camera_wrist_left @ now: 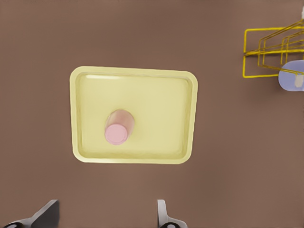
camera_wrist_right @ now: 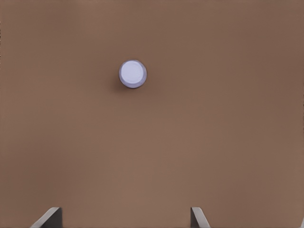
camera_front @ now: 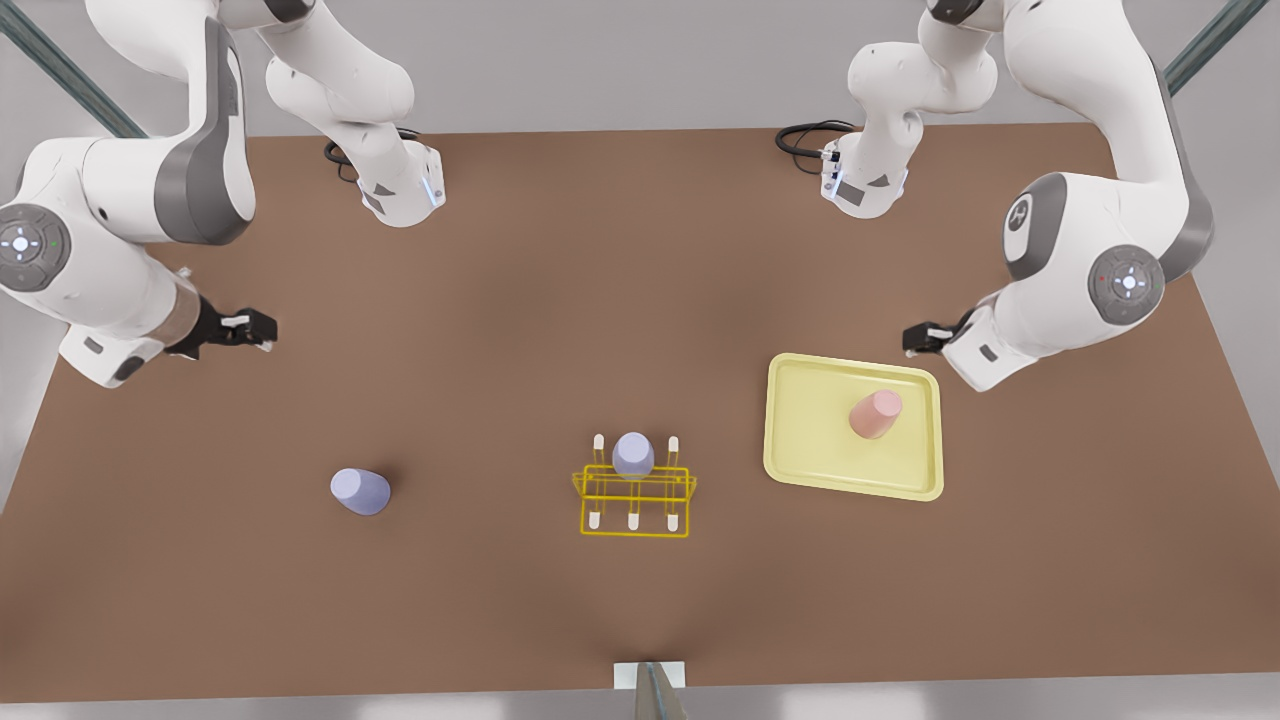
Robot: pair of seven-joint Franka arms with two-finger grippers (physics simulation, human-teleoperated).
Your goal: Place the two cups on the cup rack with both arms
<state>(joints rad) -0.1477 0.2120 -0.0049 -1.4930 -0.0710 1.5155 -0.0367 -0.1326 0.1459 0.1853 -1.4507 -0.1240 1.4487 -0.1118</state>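
The left gripper (camera_front: pixel 915 338) was seen above the tray's (camera_front: pixel 800 385) edge, fingers (camera_wrist_left: pixel 162 213) apart, the pink cup (camera_front: pixel 876 413) upside down on the tray. The right gripper (camera_front: pixel 262 328) was held over bare tabletop (camera_front: pixel 520 330), fingers (camera_wrist_right: pixel 198 217) spread, the blue cup (camera_front: pixel 360 490) well apart. The rack (camera_front: pixel 636 500) was noted carrying a lavender cup (camera_front: pixel 633 455).

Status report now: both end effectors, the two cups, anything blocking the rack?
Left end effector open, above tray with pink cup. Right end effector open, above bare table, well away from blue cup. Rack already holds a lavender cup on one peg.
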